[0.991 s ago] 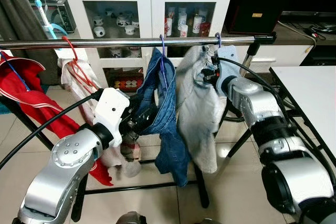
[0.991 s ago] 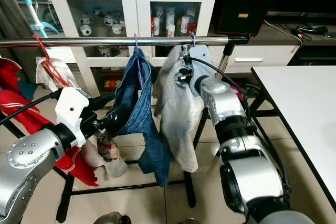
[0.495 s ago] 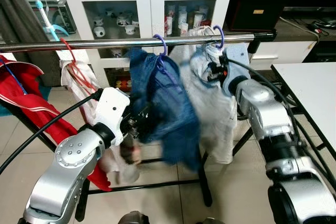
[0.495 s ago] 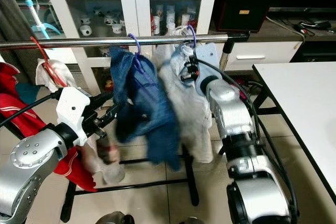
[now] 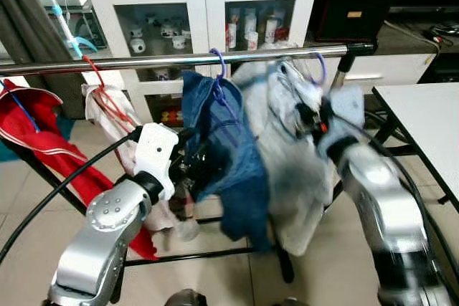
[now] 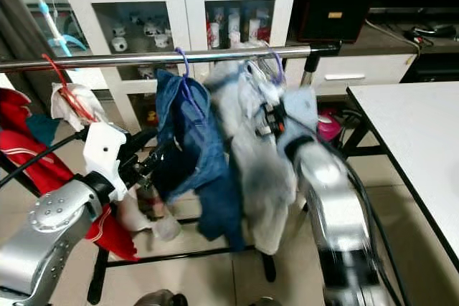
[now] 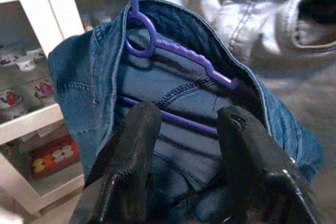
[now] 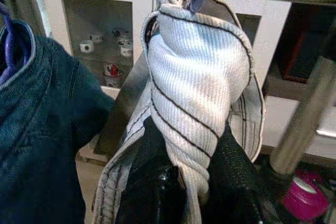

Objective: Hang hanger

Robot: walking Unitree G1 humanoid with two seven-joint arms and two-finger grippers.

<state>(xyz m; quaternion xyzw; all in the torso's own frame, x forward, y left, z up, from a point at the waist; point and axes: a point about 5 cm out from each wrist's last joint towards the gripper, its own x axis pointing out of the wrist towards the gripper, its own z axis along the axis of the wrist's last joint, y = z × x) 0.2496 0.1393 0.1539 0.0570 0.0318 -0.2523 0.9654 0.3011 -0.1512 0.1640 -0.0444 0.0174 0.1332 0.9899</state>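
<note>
The right gripper [image 8: 191, 192] is pinching the pale garment [image 8: 197, 87] under its purple hanger [image 6: 275, 62], while the left gripper [image 7: 184, 145] is spreading around blue jeans [image 5: 222, 141].

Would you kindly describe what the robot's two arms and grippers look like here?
Both arms are rounded silver metal segments with dark joints. The left arm carries a white wrist block and a black cable; the right arm also trails black cable. The left gripper and right gripper have thick black matte fingers.

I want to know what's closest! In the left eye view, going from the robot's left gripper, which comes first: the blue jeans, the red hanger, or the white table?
1. Blue jeans, right at the left gripper.
2. Red hanger, up on the rail to its left.
3. White table, far right.
</note>
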